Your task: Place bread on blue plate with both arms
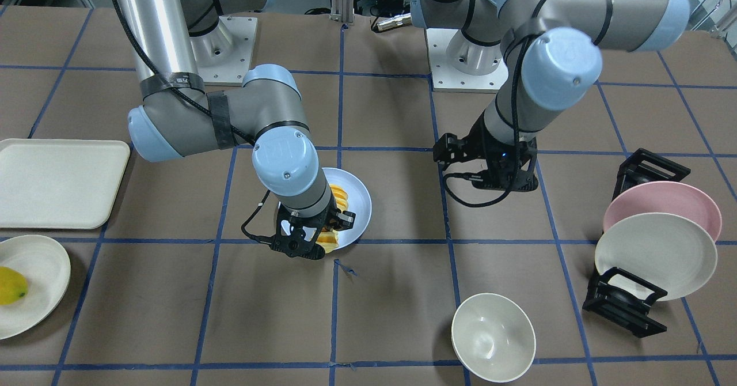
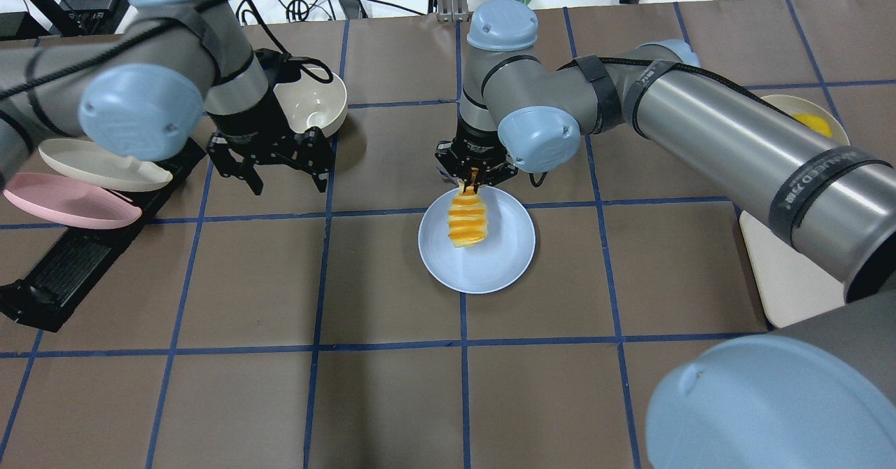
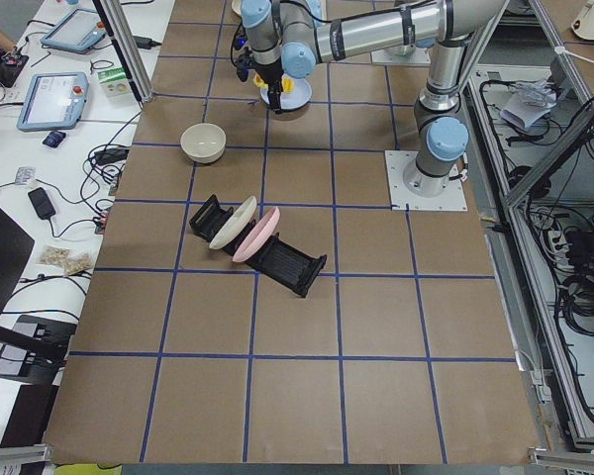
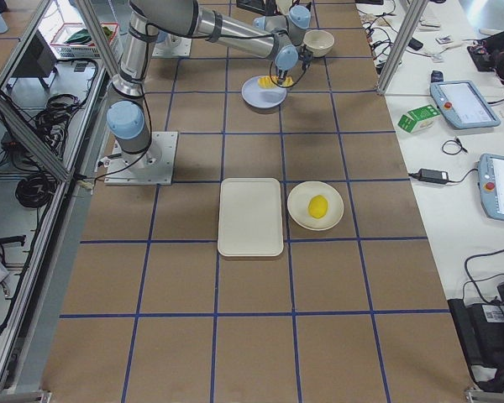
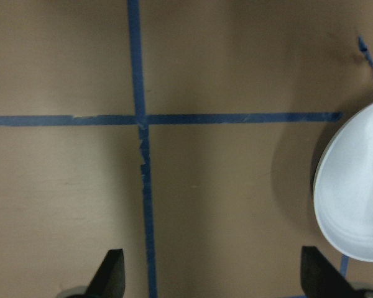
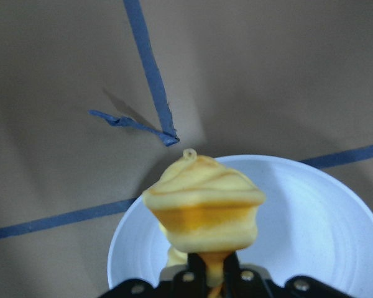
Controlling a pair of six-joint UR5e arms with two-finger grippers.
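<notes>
The bread, a ridged yellow-orange loaf, hangs over the pale blue plate at the table's middle. My right gripper is shut on the loaf's end over the plate's far rim. The right wrist view shows the loaf pinched between the fingers above the plate. From the front the gripper hides part of the bread. I cannot tell whether the loaf touches the plate. My left gripper is open and empty over bare table, left of the plate; its wrist view shows the plate's rim.
A cream bowl stands just beyond the left gripper. A black rack holds a pink plate and a cream plate at the left. A cream tray and a cream plate with a yellow fruit lie on the robot's right.
</notes>
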